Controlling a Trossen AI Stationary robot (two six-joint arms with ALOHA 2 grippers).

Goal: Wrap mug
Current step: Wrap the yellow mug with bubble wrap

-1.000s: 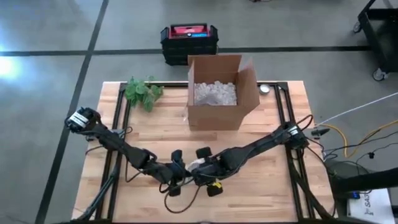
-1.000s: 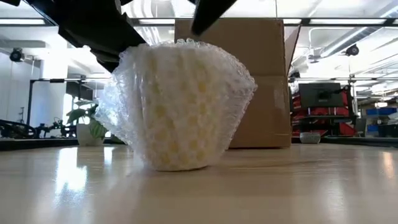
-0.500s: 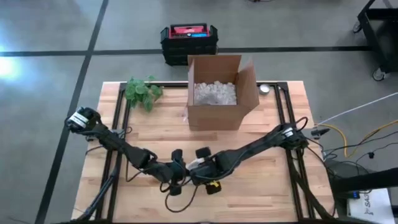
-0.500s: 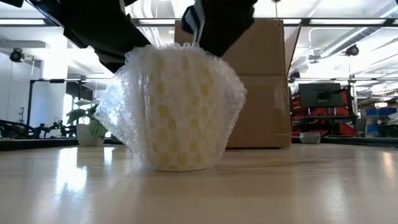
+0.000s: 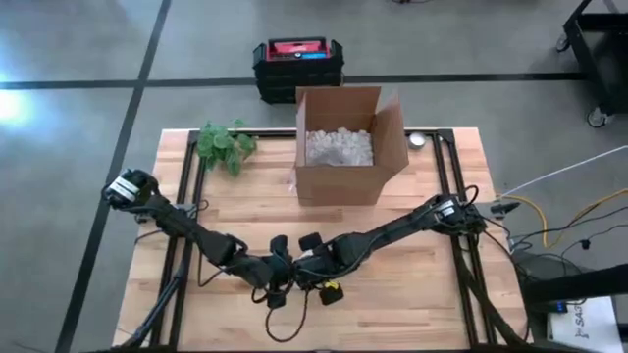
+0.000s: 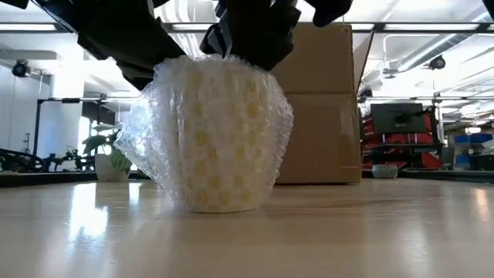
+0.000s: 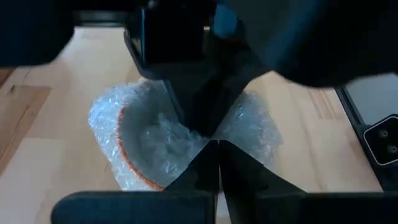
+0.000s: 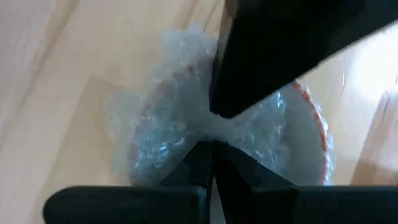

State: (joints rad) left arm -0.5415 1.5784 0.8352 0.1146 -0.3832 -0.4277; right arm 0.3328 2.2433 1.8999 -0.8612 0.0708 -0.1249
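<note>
At lower centre of the high view, I see both arms meet over the mug, which stands upright on the surface, swathed in bubble wrap. My left gripper and right gripper each have their jaws pinched on wrap bunched at the rim.

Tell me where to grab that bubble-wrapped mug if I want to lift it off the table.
Probably grip the wrapped mug across its upright side walls, coming in from above at the rim. It stands upright with its mouth up, and wrap is tucked inside, so the rim gives firm edges. The left gripper and right gripper already crowd the top.
</note>
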